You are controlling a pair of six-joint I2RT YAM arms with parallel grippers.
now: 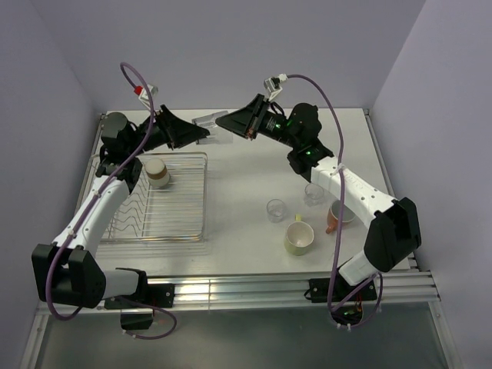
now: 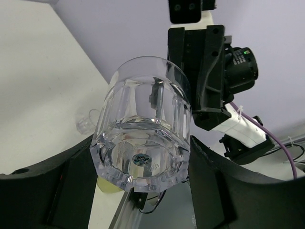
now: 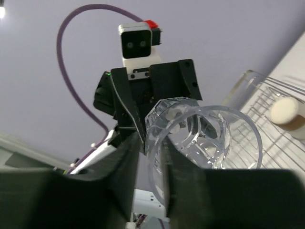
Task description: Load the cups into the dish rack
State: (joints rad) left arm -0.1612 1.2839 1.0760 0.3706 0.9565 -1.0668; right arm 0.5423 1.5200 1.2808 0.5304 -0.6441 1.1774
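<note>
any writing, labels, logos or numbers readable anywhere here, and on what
No text can be read in any view.
Round dark mark on the base of the tumbler: too small and blurred to read.
White camera on the left wrist: no lettering shows.

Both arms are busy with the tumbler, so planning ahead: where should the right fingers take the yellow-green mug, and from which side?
Pinch the rim wall of the yellow-green mug from straight above, one finger inside, on its near-left side. It seems to stand upright, mouth open; its handle points away, and the salmon mug crowds its right.
</note>
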